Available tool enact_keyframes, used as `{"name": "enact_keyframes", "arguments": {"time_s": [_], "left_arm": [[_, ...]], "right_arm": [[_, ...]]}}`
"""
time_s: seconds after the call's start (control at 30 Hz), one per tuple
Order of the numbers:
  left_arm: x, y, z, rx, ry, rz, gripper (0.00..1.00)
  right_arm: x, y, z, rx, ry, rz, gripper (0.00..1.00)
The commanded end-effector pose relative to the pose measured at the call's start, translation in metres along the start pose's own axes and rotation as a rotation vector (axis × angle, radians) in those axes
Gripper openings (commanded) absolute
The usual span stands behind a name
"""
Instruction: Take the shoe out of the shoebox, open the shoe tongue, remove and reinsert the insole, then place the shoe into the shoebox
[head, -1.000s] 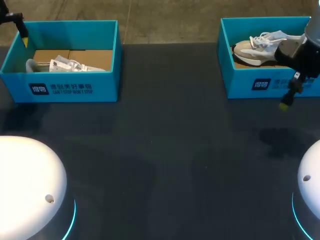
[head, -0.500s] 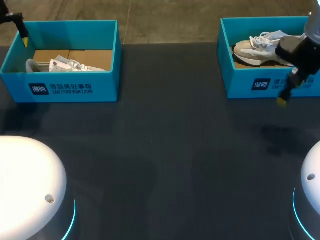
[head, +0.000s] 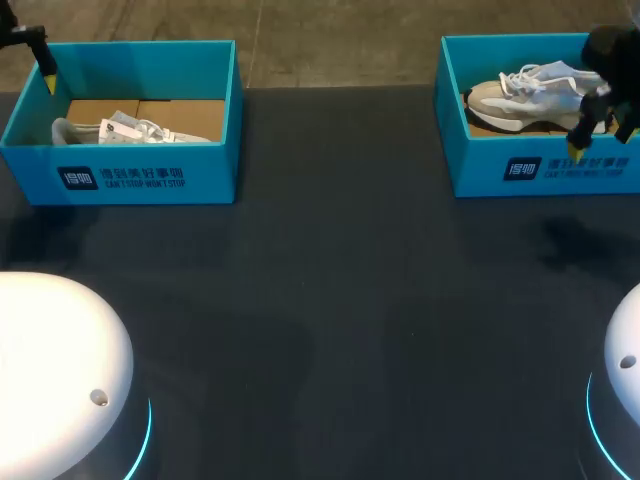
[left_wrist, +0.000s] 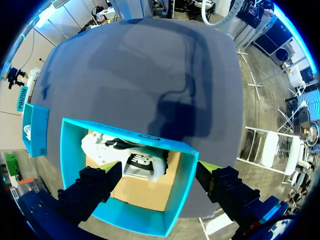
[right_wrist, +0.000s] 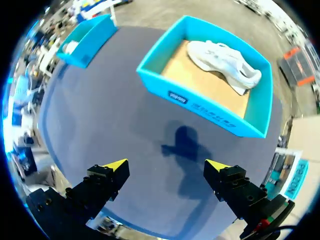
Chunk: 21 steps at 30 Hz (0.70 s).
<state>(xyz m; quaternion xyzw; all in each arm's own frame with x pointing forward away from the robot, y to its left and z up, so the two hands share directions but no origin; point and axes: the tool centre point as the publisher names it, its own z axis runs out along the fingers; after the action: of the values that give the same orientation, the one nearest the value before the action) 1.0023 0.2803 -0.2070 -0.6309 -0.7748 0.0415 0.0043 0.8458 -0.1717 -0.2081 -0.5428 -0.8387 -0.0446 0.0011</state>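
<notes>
Dark table (head: 330, 300), shoe (head: 515, 95) in right shoebox (head: 480, 172), right gripper (right_wrist: 166, 165) spread wide nearby

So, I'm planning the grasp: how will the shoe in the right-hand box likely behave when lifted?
The shoe looks like a soft sneaker with a thick sole: probably light, yielding to a pinch on top, stiffer underneath. Its loose laces may dangle or snag on the shoebox wall.
</notes>
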Motion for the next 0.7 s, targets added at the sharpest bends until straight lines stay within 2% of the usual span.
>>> {"name": "enact_keyframes", "arguments": {"time_s": [0.03,0.2,0.33,0.7], "left_arm": [[0.0,-0.001,0.0,-0.003,0.002,0.0,1.0],[0.0,-0.001,0.0,-0.003,0.002,0.0,1.0],[0.0,-0.001,0.0,-0.003,0.002,0.0,1.0],[0.0,-0.001,0.0,-0.003,0.002,0.0,1.0]], "right_arm": [[-0.01,0.025,-0.002,0.063,0.014,0.015,1.0],[-0.019,0.042,-0.005,0.118,0.026,0.144,1.0],[-0.026,0.052,-0.012,0.12,0.034,0.228,1.0],[-0.026,0.052,-0.012,0.12,0.034,0.228,1.0]]}}
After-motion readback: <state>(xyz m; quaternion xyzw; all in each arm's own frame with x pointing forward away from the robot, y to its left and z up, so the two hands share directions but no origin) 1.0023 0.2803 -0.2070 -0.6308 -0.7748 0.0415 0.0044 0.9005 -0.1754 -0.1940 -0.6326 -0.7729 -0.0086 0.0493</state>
